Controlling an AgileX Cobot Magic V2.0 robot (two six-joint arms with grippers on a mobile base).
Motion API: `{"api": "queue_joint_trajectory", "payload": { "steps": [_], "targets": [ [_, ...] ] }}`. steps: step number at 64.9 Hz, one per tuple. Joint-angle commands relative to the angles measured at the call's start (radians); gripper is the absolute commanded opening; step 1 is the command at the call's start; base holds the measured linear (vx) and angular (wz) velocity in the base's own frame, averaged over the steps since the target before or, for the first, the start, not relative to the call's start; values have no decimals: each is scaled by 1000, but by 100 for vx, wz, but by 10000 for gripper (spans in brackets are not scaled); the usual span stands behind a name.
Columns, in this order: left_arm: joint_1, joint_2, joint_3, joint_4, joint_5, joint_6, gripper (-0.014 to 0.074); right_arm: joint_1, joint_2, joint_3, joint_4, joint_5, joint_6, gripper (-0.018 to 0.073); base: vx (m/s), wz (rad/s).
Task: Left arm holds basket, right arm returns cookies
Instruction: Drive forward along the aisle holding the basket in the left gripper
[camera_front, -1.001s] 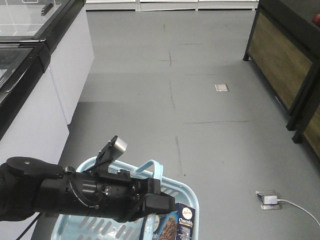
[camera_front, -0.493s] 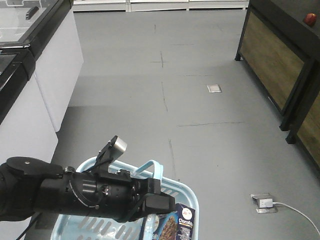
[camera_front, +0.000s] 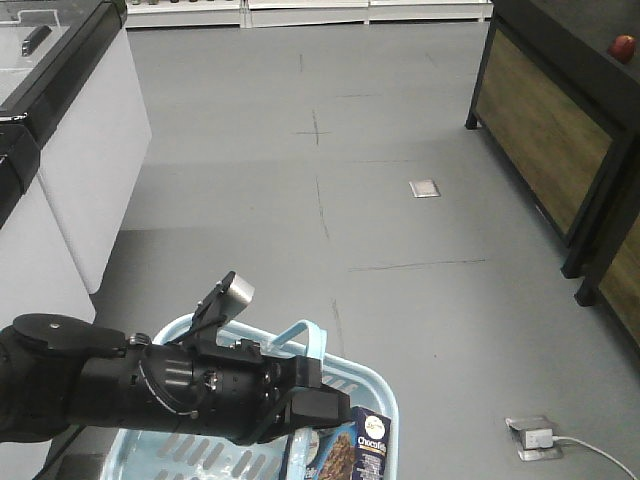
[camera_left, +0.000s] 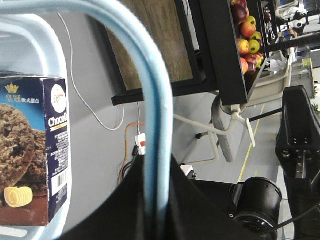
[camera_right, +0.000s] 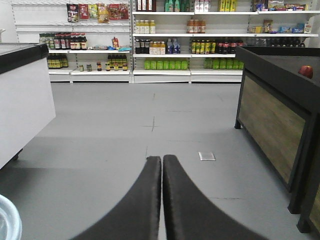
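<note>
State, left gripper (camera_left: 156, 172): clamped around the basket handle (camera_left: 150, 100). The pale blue loop runs down between the two black fingers and vanishes there. The left arm (camera_front: 130, 390) lies across the basket (camera_front: 388, 392), which hangs under the hand.

State, right gripper (camera_right: 162, 161): fingers pressed together, nothing between them. It points level down the aisle toward the shelves (camera_right: 165, 47). Only a sliver of basket rim shows low to its left, so it is well apart from the load.

Position, cookies (camera_front: 362, 448): dark navy carton standing upright inside the basket, just below and beyond the tip of the left gripper. In the left wrist view the picture face and the narrow barcode side both show. The carton stands beside the handle, not under the fingers. Whether it leans on the basket wall: cannot tell.

Handling (judgement):
- Thin cardboard, probably light.
- Stiff at edges and corners, but the broad faces should buckle under a hard squeeze. Contents are brittle.
- Glossy print, likely a little slick.
- Suggested hold: from above, pinching across the thin dimension near the top edge, where the folded flaps back up the faces. Moderate force.
- The right gripper must open first, and its descent has to clear the handle loop and the left hand.
- The basket hangs from one grip point and may swing when the carton is touched.
</note>
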Motion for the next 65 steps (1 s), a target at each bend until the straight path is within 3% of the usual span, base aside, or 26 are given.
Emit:
{"api": "queue_joint_trajectory", "payload": {
  "steps": [1,65],
  "targets": [
    [-1,-35,-28,-90,52,9,-8,-3,-9,2,-4,-73,0,-8,25,4],
    [-1,-35,-28,-90,52,9,-8,-3,-9,2,-4,-73,0,-8,25,2]
  ]
}}
